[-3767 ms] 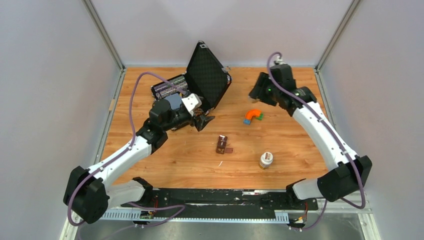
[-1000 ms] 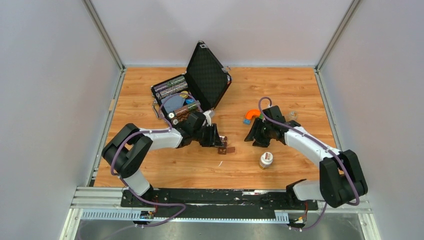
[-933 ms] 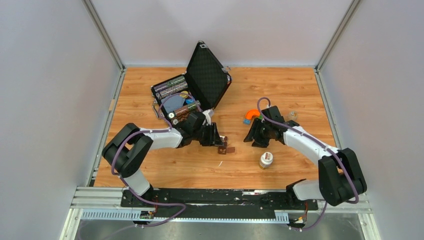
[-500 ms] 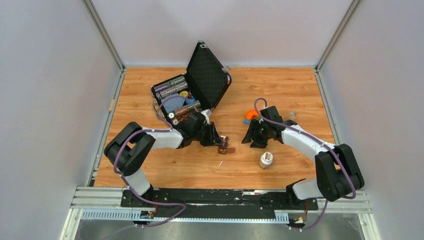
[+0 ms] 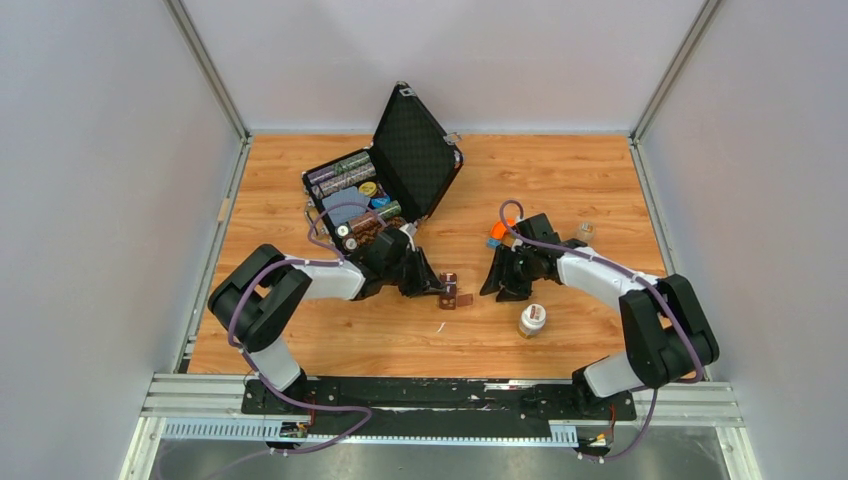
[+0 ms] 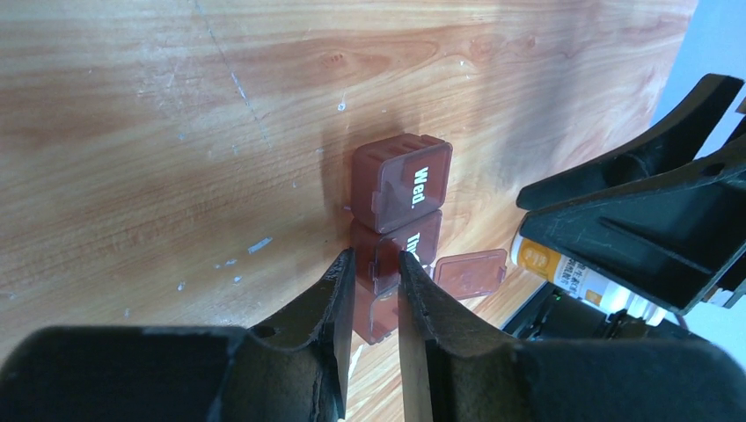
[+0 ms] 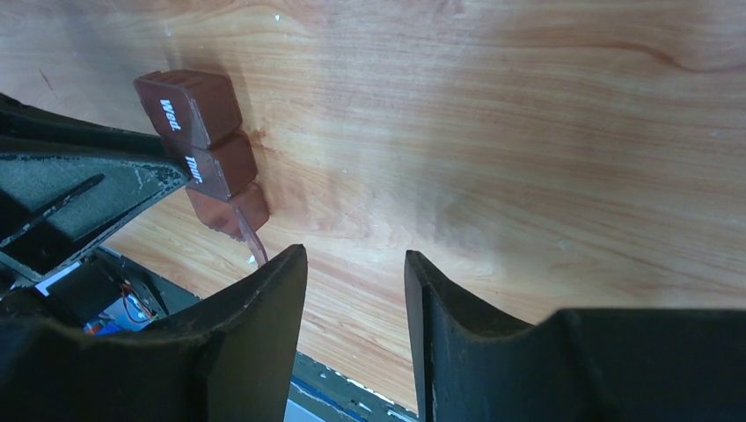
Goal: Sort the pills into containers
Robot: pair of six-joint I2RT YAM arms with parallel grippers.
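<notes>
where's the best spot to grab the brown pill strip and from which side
The middle compartment of the strip, pinched across its narrow width from above. It is long and thin, so the middle balances it, and the end lid hangs open sideways, so that grip clears the flap. The left gripper is shut there.

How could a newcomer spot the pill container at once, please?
On the wooden table, look nearer than the open black hard case. There lies a small dark brown plastic strip of three square compartments; unlike the round white bottle nearby, it bears weekday names, one lid open.
</notes>
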